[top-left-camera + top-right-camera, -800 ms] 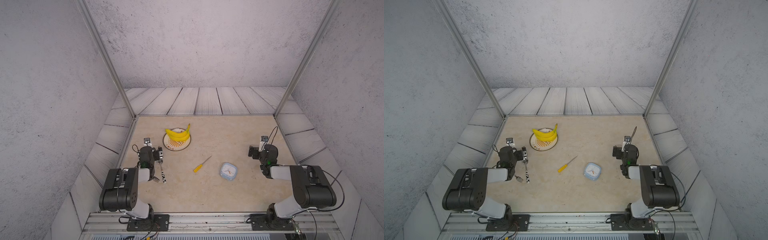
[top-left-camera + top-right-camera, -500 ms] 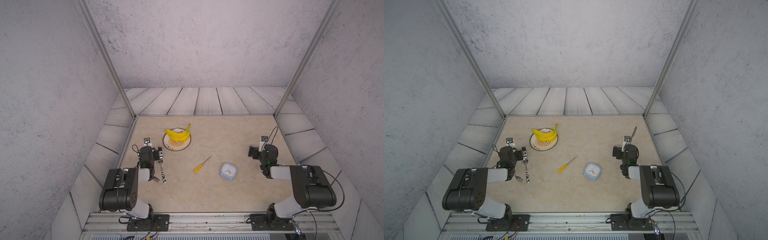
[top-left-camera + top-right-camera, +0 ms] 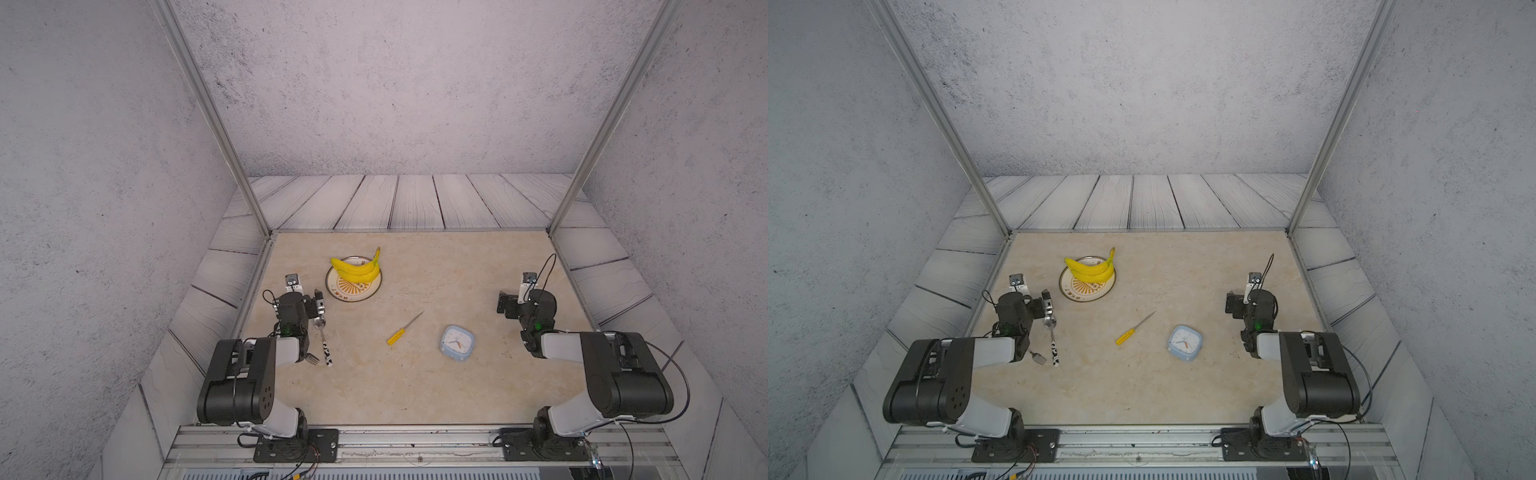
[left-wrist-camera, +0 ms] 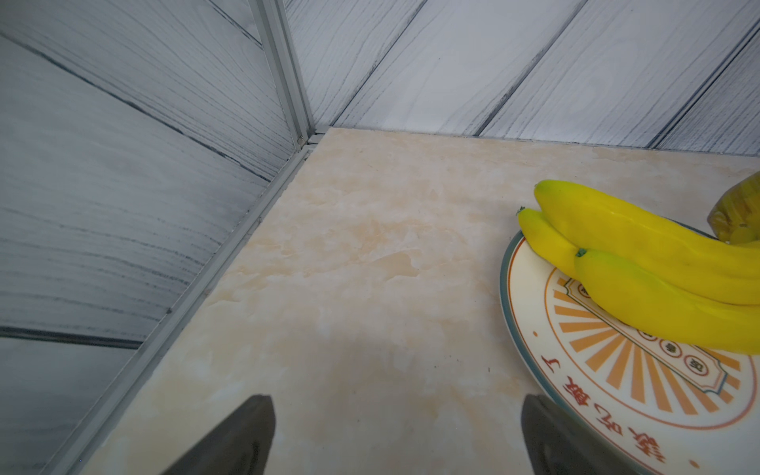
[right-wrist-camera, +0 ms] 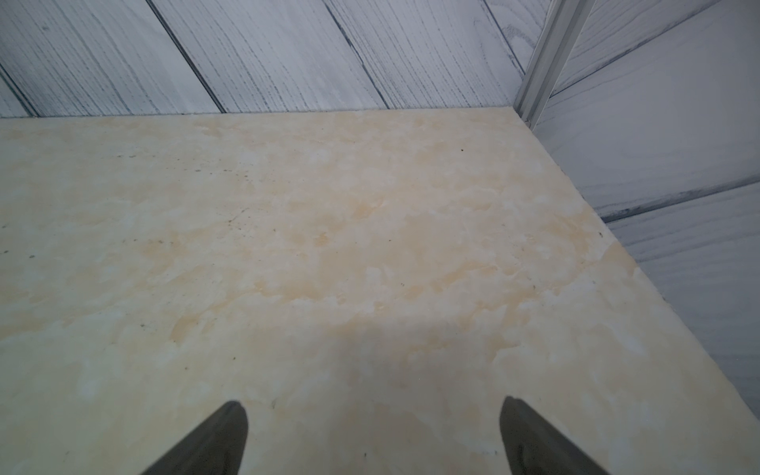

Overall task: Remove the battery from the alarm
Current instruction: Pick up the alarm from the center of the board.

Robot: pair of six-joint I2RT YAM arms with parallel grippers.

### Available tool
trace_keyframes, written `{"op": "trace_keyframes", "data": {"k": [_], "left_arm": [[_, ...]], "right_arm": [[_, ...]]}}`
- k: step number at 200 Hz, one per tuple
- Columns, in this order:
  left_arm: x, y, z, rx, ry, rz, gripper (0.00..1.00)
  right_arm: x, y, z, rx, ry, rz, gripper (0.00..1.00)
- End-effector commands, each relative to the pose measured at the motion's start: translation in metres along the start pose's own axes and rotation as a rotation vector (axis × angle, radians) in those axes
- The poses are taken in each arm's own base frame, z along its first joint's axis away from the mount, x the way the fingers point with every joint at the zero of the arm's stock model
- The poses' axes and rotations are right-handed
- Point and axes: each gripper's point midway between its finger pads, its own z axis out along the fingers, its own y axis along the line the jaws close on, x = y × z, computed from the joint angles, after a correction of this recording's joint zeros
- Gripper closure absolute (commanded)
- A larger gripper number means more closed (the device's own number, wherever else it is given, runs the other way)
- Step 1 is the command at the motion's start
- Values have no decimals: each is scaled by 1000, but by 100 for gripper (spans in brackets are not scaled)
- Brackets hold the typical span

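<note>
The alarm [image 3: 457, 341] [image 3: 1185, 341], a light-blue rounded square with a white face and red hands, lies face up on the beige table, right of centre. The battery is hidden. My left gripper [image 3: 299, 299] [image 3: 1023, 301] hovers above the table's left side, far from the alarm. In the left wrist view it [image 4: 397, 401] is open over bare table. My right gripper [image 3: 528, 299] [image 3: 1254, 299] sits at the right side, just behind and to the right of the alarm. The right wrist view shows it [image 5: 372, 401] open with nothing between its fingers.
A yellow-handled screwdriver [image 3: 401, 330] [image 3: 1131, 331] lies left of the alarm. A patterned plate [image 3: 353, 293] [image 4: 530, 312] with bananas [image 3: 357, 268] [image 4: 637, 246] stands beside the left gripper. A spoon [image 3: 322, 332] and a fork [image 3: 311, 358] lie by the left arm. Plank walls enclose the table.
</note>
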Motion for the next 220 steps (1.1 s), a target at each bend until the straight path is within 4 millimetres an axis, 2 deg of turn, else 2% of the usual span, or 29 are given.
{"op": "trace_keyframes", "data": {"k": [1,72,97,111,131,149,163,185,205,220], "left_arm": [[-4,0,3,-15,-3,12,1],[-4,0,3,-13,-3,13,1],[-6,-3,2,3,-11,15,1],[-13,-6,-2,26,-12,30,1],[-32,-5,-17,27,7,23,1],[-51,1,-34,-2,89,-110,1],[-62,-16,-48,96,136,-188,1],[-74,-63,-75,357,170,-345,1],[-70,-108,-104,555,261,-391,1],[-60,-142,-128,689,359,-383,5]], "right_arm": [[-7,-1,1,5,-12,6,0],[-11,-2,-3,9,-37,12,0],[-29,-7,-25,24,-19,47,0],[-40,-3,-41,-11,1,69,0],[-51,10,-68,-95,14,150,0],[-51,24,-94,-181,62,241,0],[-49,41,-115,-287,104,296,0],[-36,64,-146,-429,196,388,0],[-15,76,-166,-489,294,487,0],[3,85,-178,-535,375,543,0]]}}
